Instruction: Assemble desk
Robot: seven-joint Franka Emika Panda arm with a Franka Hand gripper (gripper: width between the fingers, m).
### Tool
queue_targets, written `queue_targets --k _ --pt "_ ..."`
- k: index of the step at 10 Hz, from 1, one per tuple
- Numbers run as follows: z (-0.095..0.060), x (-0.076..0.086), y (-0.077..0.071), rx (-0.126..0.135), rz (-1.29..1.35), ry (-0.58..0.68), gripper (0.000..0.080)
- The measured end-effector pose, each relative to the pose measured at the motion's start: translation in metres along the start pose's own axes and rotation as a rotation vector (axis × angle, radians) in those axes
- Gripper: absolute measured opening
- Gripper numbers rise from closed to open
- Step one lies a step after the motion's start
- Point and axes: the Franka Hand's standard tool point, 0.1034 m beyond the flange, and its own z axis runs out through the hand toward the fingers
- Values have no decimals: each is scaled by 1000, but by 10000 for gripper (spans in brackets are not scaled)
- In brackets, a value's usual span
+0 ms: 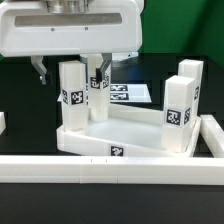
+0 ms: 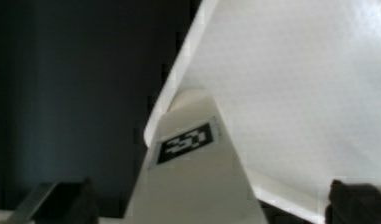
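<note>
— Where is the claw (image 1: 72,77) right now?

— I have it low over the exterior view's left end of the tray top (image 1: 120,138). It is spread wide. In the wrist view both fingertips (image 2: 62,196) sit far apart, and a tagged leg (image 2: 183,140) stands upright between them. I see no pad touching it.

— And the furniture parts?

— The tray top lies flat on the black desk (image 1: 25,135), rim upward. In the exterior view the left leg (image 1: 72,95) stands upright at the tray's near left corner. A second leg (image 1: 98,95) is just beside it, partly behind one finger. Two more stand upright at the right end: the front right leg (image 1: 178,110) and the rear right leg (image 1: 191,82).

— How much room do I have around the edges?

— It is tight at the front. The long white rail (image 1: 110,172) runs along the tray's near rim, touching it or nearly so; I cannot tell which. The tray's middle is open floor. Behind it the marker board (image 1: 135,93) lies flat on the desk. On the left, bare black surface runs out to a white piece at the frame edge.
</note>
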Motion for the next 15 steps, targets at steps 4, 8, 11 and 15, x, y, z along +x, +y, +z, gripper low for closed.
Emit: queue_targets --k 4,8,11,15 --pt "0 0 2 -5 -96 -3 528" --pt "1 -1 2 -5 -67 -3 288" --pt "1 0 1 -4 32 -3 288" --pt "2 0 -2 30 511 -19 291"
